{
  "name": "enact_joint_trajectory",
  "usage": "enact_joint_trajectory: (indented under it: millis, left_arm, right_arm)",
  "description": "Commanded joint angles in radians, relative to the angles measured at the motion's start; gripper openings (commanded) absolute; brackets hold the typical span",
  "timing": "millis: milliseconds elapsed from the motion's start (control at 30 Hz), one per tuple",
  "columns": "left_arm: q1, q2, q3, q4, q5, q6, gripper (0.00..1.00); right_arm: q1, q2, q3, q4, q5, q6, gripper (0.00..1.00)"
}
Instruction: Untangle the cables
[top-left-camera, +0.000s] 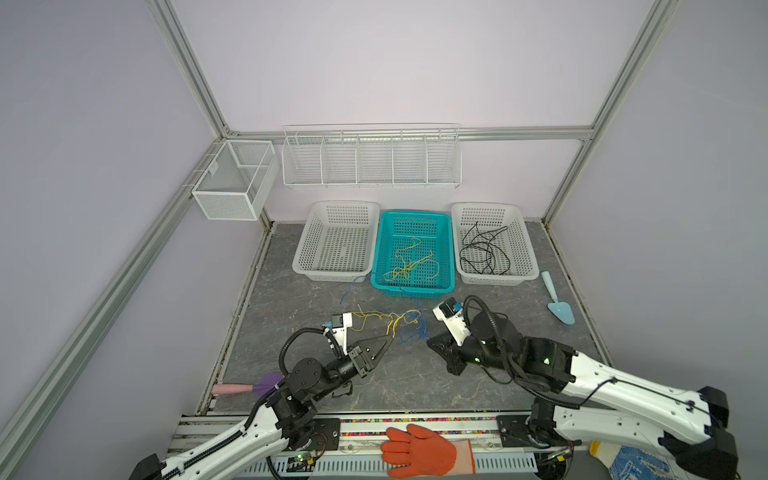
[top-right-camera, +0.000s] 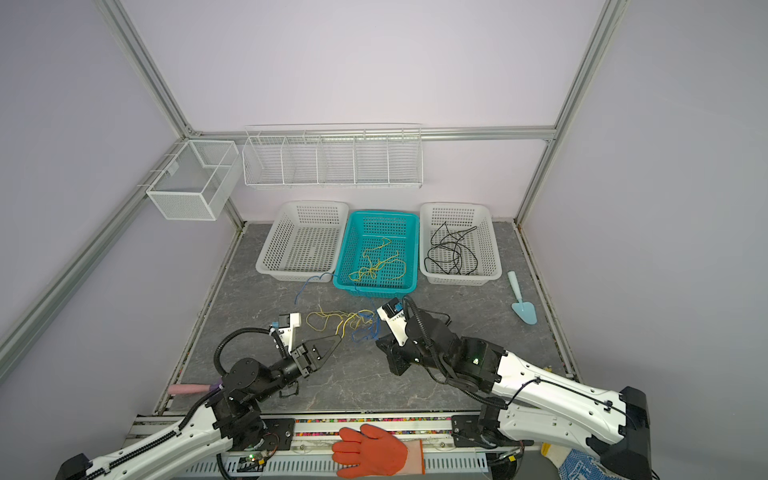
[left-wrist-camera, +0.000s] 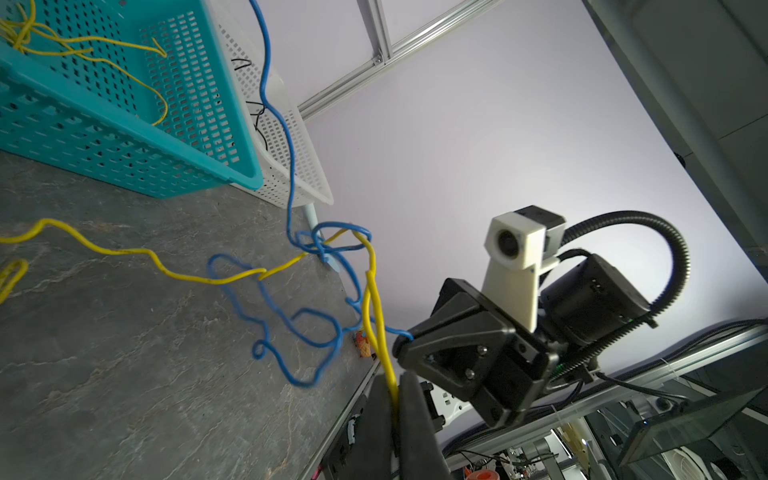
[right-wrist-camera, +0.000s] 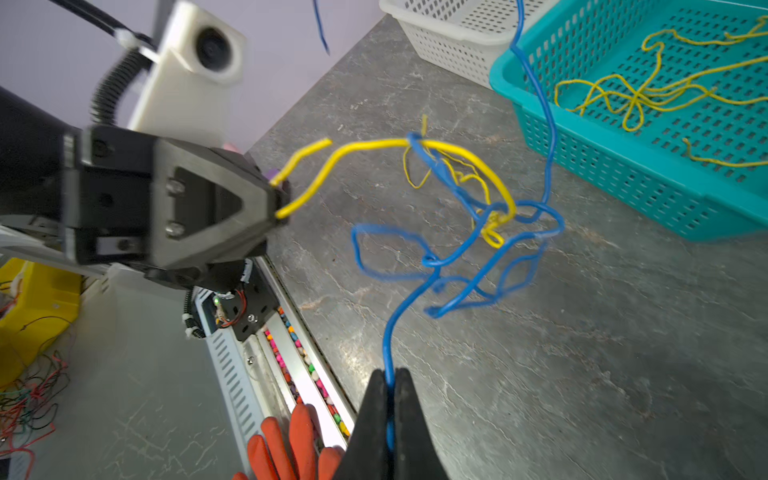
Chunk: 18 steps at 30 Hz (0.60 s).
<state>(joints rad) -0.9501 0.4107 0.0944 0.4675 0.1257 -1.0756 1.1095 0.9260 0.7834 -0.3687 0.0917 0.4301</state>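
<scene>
A yellow cable (top-left-camera: 371, 318) and a blue cable (top-left-camera: 412, 330) lie knotted together on the grey table between my grippers. My left gripper (left-wrist-camera: 395, 399) is shut on a doubled strand of the yellow cable (left-wrist-camera: 376, 316); it shows in both top views (top-left-camera: 390, 338) (top-right-camera: 341, 336). My right gripper (right-wrist-camera: 390, 380) is shut on the blue cable (right-wrist-camera: 388, 332), lifting its loops off the table. The blue cable trails back toward the teal basket (top-left-camera: 411, 214), which holds more yellow cable (top-left-camera: 409, 266). Black cables (top-left-camera: 484, 253) lie in the right white basket (top-left-camera: 486, 205).
The left white basket (top-left-camera: 345, 203) stands beside the teal one. A light blue trowel (top-left-camera: 559, 305) lies at the right. A pink and purple object (top-left-camera: 245, 388) lies at the front left, an orange glove (top-left-camera: 419, 451) on the front rail. A wire shelf (top-left-camera: 370, 158) hangs behind.
</scene>
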Motion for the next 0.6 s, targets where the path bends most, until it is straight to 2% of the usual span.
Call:
enact_joint_trajectory:
  millis: [0, 200, 267, 567]
  left_arm:
    - [-0.004, -0.095, 0.058, -0.114, -0.048, 0.039, 0.0]
    - [-0.004, -0.259, 0.094, -0.302, -0.087, 0.066, 0.0]
    - [-0.004, -0.294, 0.151, -0.364, -0.099, 0.084, 0.0]
    - [-0.005, -0.317, 0.3, -0.561, -0.148, 0.181, 0.0]
  right_arm:
    - [-0.026, -0.03, -0.044, -0.033, 0.081, 0.022, 0.06]
    - [-0.143, -0.025, -0.137, -0.066, 0.07, 0.109, 0.06]
    - [-0.187, -0.02, -0.173, -0.064, 0.047, 0.143, 0.06]
    - [-0.301, 0.017, -0.276, -0.046, -0.036, 0.202, 0.06]
